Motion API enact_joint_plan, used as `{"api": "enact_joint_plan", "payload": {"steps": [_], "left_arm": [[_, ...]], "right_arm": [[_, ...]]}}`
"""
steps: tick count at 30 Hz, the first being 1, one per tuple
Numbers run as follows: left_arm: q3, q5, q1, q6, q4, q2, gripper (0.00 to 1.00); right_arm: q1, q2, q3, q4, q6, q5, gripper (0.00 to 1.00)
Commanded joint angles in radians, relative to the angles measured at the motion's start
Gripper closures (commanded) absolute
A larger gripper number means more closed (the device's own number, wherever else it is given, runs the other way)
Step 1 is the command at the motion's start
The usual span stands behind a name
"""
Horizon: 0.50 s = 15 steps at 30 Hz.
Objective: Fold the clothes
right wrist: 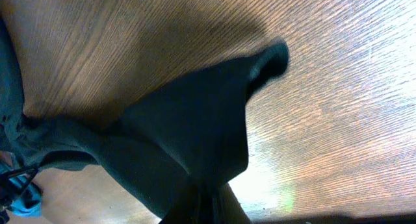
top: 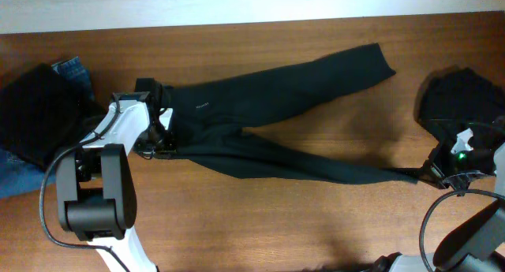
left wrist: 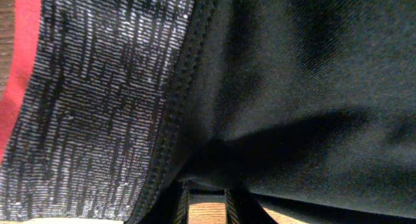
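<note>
The black trousers [top: 260, 95] lie spread across the wooden table, waist to the left and both legs running right. My left gripper [top: 158, 136] is at the waist and part open. The left wrist view shows the grey waistband [left wrist: 97, 100], the red inner trim [left wrist: 23, 49] and black cloth [left wrist: 305, 87] bunched at the fingertips [left wrist: 206, 201]. My right gripper [top: 432, 174] is shut on the end of the near leg [top: 371, 174], pulled taut. In the right wrist view the leg cloth [right wrist: 188, 126] narrows into the jaws [right wrist: 208, 208]. The far leg's end [top: 379, 63] lies free.
A black garment [top: 35, 114] lies on blue denim jeans [top: 72, 70] at the far left. Another dark garment [top: 461, 98] is heaped at the right edge. The table's far edge [top: 252, 24] meets a white wall.
</note>
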Motion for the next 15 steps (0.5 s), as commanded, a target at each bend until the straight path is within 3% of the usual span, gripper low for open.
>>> {"api": "enact_joint_plan", "payload": {"steps": [1,10,12,14,15], "left_arm": [[-0.038,-0.024,0.008,-0.013,0.055,0.080,0.81],[-0.038,-0.024,0.008,-0.013,0.054,0.080,0.81],[-0.038,-0.023,0.008,-0.014,0.054,0.080,0.81],[-0.038,-0.024,0.008,-0.013,0.054,0.080,0.81],[-0.038,-0.023,0.008,-0.013,0.054,0.080,0.81]], "right_arm": [[-0.006,0.004,0.020,0.004,0.009,-0.019,0.96],[-0.006,0.057,0.020,0.206,0.254,0.124,0.95],[-0.006,0.100,0.020,0.260,0.280,0.128,0.82],[-0.006,0.162,0.020,0.312,0.282,0.124,0.55],[-0.006,0.179,0.020,0.314,0.278,0.124,0.50]]}}
